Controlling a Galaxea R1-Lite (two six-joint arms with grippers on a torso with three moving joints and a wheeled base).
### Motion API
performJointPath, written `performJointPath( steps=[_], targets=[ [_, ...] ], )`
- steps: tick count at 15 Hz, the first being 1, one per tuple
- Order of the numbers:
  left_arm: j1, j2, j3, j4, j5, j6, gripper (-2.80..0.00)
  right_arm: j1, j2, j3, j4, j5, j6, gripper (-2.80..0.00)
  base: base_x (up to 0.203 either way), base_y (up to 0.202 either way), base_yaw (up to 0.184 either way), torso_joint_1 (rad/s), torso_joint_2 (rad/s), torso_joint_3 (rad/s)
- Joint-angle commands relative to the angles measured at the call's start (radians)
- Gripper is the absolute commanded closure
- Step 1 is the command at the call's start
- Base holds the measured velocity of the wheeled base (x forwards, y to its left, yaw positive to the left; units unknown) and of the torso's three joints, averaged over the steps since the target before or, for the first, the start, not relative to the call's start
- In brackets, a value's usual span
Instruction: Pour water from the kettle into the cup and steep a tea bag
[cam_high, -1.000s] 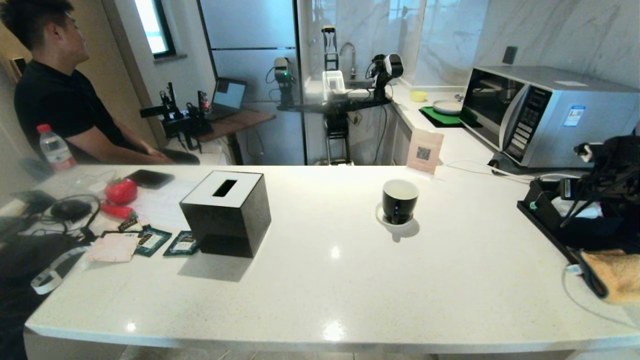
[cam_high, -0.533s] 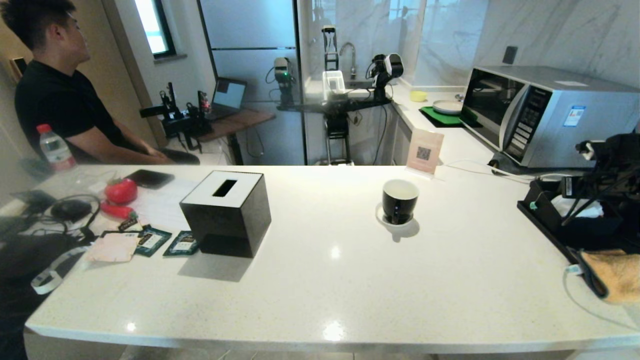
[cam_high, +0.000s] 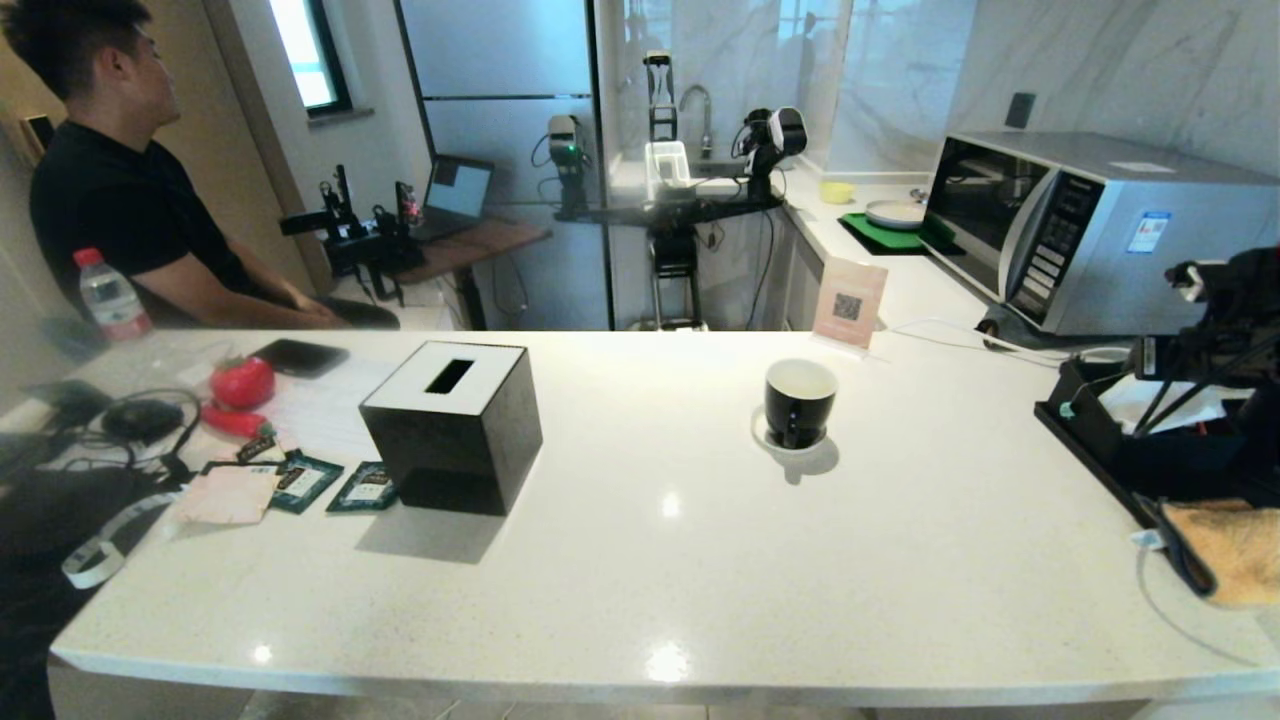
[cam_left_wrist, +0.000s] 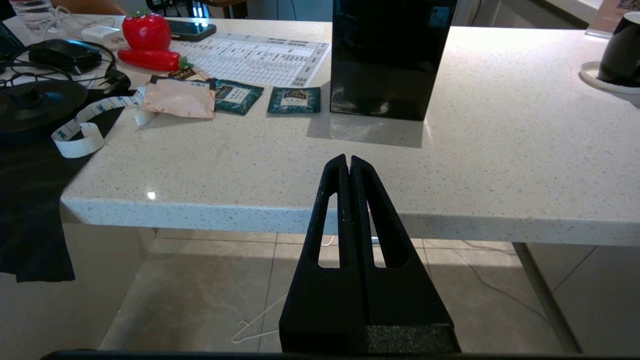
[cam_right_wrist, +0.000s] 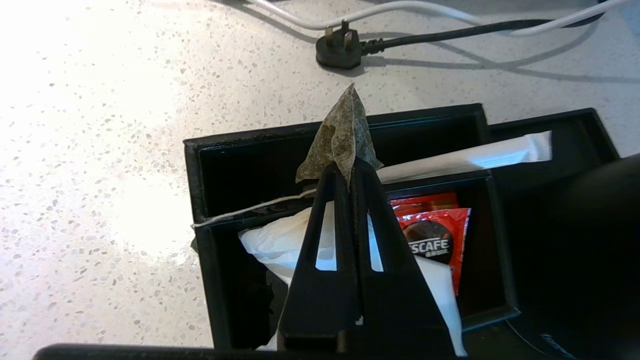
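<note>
While the right gripper (cam_right_wrist: 348, 167) hung above the black tray (cam_right_wrist: 210, 165) at the right end of the counter (cam_high: 700, 560), its fingers were pressed together on the tea bag (cam_right_wrist: 340, 137), which stuck out past the tips. The bag's white string (cam_right_wrist: 250, 210) trailed back across the tray's divider. Under the gripper the tray held white tissue (cam_right_wrist: 272, 240), a red sachet (cam_right_wrist: 432, 240) and a white stick packet (cam_right_wrist: 480, 155). A plug (cam_right_wrist: 336, 49) and its cables lay on the counter beyond the tray.

The cup (cam_high: 799, 401) stood on its saucer (cam_high: 770, 438) mid-counter, well apart from the tray, upright and showing a white inside. A black tissue box (cam_high: 452, 425) sat to its left, with green sachets (cam_high: 366, 487) just beside it. The kettle was not clearly made out in any view.

The left gripper (cam_left_wrist: 348, 165) was in front of the counter's near edge, fingers pressed together on nothing.

A person (cam_high: 110, 190) sat behind the counter's left end. A microwave (cam_high: 1090, 225) stood at the back right
</note>
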Motion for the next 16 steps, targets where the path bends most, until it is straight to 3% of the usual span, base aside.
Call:
performJointPath(
  steps=[1, 16],
  targets=[
    [0.0, 0.001, 0.0, 0.0, 0.0, -0.001, 0.0, 0.0, -0.023, 0.006, -0.001, 0.001, -0.002, 0.0, 0.0, 0.0, 0.0, 0.0, 0.0, 0.0],
    [0.0, 0.001, 0.0, 0.0, 0.0, -0.001, 0.0, 0.0, -0.134, 0.137, 0.001, 0.0, -0.005, 0.0, 0.0, 0.0, 0.0, 0.0, 0.0, 0.0]
  ],
)
